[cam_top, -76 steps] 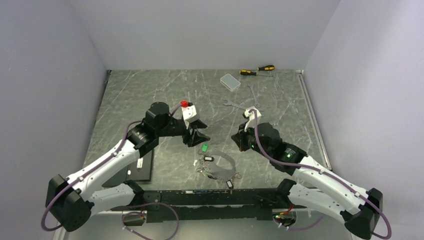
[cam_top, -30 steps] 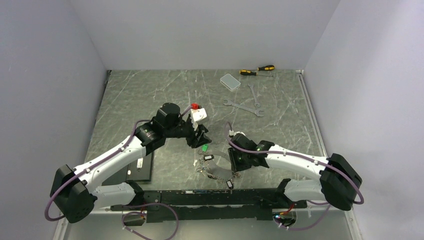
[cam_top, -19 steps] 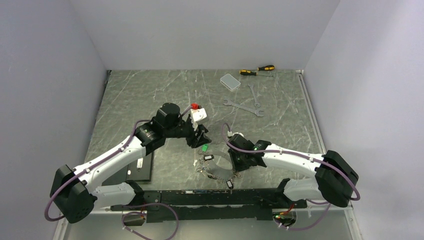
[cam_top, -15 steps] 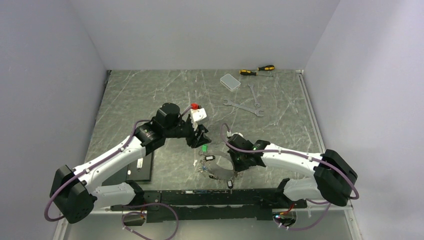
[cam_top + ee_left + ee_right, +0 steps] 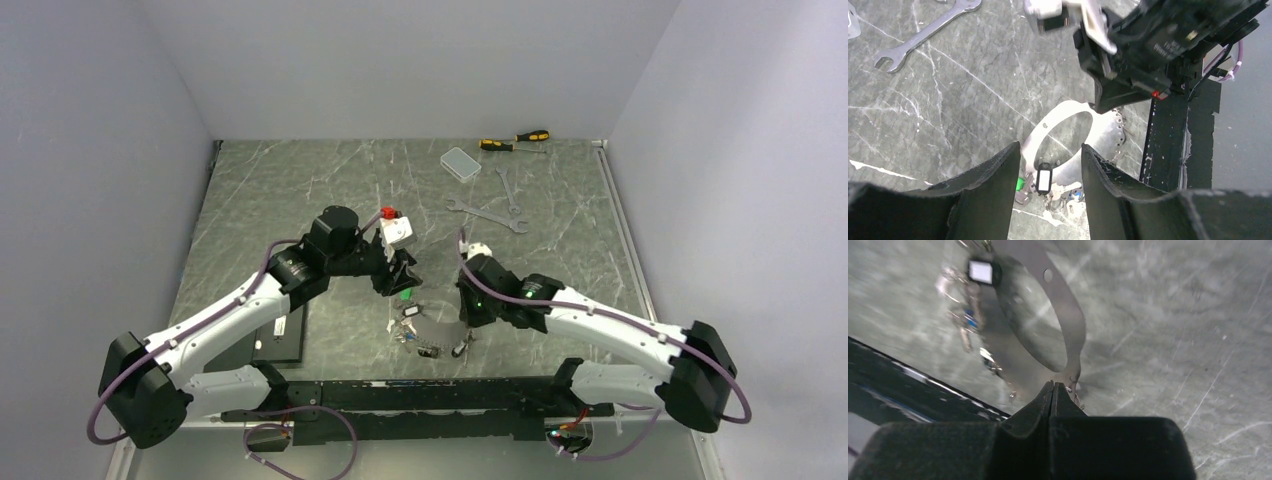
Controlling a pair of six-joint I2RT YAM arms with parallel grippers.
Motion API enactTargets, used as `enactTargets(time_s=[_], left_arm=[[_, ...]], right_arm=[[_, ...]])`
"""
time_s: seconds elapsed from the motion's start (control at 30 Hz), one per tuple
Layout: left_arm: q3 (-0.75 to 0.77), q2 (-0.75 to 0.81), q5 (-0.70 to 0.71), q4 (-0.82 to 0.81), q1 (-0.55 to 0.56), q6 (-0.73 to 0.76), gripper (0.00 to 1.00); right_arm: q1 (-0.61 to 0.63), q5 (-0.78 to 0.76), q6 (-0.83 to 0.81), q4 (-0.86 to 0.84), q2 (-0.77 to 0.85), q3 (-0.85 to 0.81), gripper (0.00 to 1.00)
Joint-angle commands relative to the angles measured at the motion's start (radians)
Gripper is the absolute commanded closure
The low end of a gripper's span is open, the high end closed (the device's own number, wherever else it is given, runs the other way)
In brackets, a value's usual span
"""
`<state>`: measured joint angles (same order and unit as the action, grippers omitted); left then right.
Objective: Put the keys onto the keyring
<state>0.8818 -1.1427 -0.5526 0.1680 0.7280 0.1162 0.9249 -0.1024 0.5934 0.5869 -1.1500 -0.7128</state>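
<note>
The keyring (image 5: 1058,300) is a wide silver loop, tilted with one side raised off the table. My right gripper (image 5: 1053,385) is shut on its near edge and shows in the top view (image 5: 466,322) at the loop's right side (image 5: 440,334). Several keys hang or lie at the loop's left: a black-tagged key (image 5: 1043,179), a green-headed key (image 5: 1020,184) and a blue-headed key (image 5: 1075,196). My left gripper (image 5: 1050,148) hovers open high above the table, behind those keys, with nothing between its fingers. It sits left of the loop (image 5: 403,280).
Two long wrenches (image 5: 487,213) lie at the back right, with a clear plastic box (image 5: 460,162) and screwdrivers (image 5: 515,140) behind them. A black flat plate (image 5: 282,335) lies under the left arm. A black rail (image 5: 420,390) runs along the near edge.
My right gripper has shut on the keyring's right edge and drawn back and up, tilting the loop and dragging the keys. The left gripper has stayed nearly still.
</note>
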Motion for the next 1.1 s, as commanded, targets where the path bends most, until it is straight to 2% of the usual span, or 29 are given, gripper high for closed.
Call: enactTargets(time_s=[0.0,0.37,0.57,0.83,0.97,1.07], left_arm=[[0.031,0.043,-0.042,-0.025,0.005,0.022,0.47],[-0.002,0.057,-0.125,-0.081,0.004,0.019,0.44],[-0.026,0.07,-0.127,-0.103,0.006,0.041,0.38],[-0.001,0.062,-0.178,-0.012,0.004,0.137,0.27],[-0.011,0.069,-0.162,-0.073,0.006,0.053,0.26],[-0.034,0.09,-0.095,-0.156,0.013,-0.056,0.25]], right_arm=[[0.003,-0.072,-0.002,-0.014,0.081,-0.104,1.0],[0.003,-0.085,0.007,-0.079,0.171,-0.2,1.0],[0.009,0.019,-0.11,-0.132,0.169,-0.217,1.0],[0.012,0.004,-0.229,-0.115,0.202,-0.238,1.0],[0.012,-0.009,-0.182,-0.156,0.184,-0.239,1.0],[0.012,-0.028,-0.113,-0.188,0.152,-0.234,1.0]])
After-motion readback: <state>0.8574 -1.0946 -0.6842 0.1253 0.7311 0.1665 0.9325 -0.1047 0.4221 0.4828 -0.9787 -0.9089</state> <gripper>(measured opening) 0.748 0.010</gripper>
